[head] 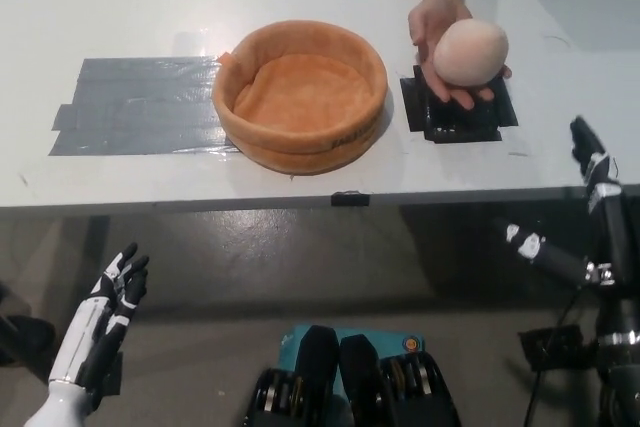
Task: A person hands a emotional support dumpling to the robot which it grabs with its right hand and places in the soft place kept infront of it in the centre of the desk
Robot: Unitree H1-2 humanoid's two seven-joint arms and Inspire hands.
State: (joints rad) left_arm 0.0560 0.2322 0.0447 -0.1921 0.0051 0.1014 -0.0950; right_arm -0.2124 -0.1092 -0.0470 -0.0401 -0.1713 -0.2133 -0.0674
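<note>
The left hand (105, 312) at the near left is white with black segments along its slender fingers and a smooth white wrist. The right hand (590, 237) at the near right is black, with small white patches on its fingers and a silvery band at the wrist.
</note>
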